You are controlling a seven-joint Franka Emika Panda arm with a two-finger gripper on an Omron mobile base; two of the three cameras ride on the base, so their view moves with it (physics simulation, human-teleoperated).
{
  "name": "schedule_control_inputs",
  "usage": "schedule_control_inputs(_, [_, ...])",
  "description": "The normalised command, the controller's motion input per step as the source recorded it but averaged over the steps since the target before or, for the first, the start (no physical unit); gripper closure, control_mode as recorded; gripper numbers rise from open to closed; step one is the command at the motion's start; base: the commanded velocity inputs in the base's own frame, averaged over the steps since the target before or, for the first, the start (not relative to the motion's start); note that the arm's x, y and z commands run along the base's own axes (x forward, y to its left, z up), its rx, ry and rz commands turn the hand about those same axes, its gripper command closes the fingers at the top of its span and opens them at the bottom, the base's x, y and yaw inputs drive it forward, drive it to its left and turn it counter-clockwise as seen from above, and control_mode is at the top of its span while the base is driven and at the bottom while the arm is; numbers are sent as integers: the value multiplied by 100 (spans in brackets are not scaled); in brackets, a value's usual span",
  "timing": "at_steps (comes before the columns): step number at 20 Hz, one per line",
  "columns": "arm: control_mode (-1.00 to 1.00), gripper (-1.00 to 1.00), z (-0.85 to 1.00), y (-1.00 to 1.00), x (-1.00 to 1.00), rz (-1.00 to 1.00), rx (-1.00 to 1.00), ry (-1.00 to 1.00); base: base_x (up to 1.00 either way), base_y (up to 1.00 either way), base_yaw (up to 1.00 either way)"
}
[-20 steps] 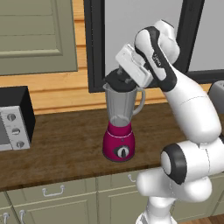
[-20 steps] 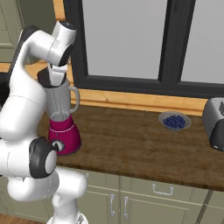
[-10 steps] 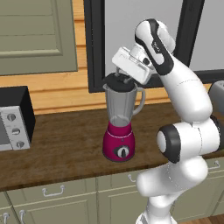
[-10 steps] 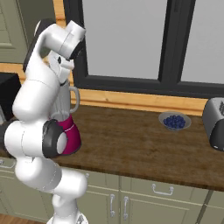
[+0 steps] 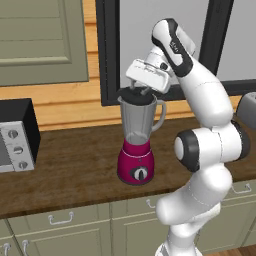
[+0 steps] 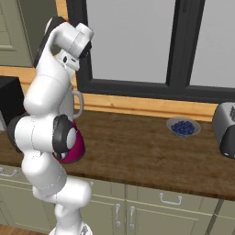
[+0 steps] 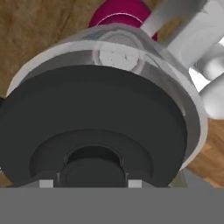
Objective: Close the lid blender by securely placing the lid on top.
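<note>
Jaws — tips hidden — grasp the lid [image 7: 94, 131], tilted over the blender [image 5: 138, 140], covering part of its rim.

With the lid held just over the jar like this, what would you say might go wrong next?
The lid sits off-centre: the hand view shows a crescent of the jar rim uncovered on one side. Released now, it may land tilted or slip off onto the counter. Pressing down off-centre might also tip the blender, since the tall jar stands on a small base.
</note>
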Motion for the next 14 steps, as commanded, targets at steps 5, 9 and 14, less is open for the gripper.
schedule_control_inputs(5, [-100, 100, -66, 17, -44, 0, -21, -18, 0, 0, 0])
schedule_control_inputs(9, [-100, 100, -59, 13, -17, 0, -29, -23, 0, 0, 0])
schedule_control_inputs(14, [-100, 100, -19, 5, 0, 0, -16, -4, 0, 0, 0])
